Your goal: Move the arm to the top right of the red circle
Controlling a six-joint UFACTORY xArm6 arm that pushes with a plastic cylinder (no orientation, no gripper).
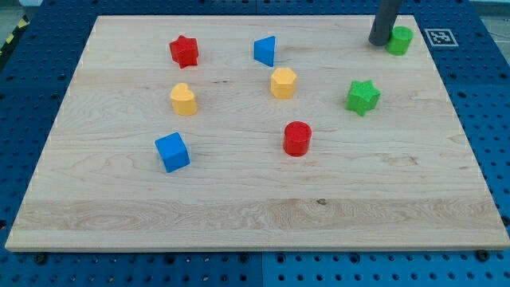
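The red circle stands a little right of the board's middle. My tip is at the view's top right, far above and to the right of the red circle. It touches or nearly touches the left side of a green round block.
A green star lies right of and above the red circle. A yellow hexagon, a blue triangle, a red star, a yellow heart and a blue cube lie to the left. The wooden board sits on a blue pegboard.
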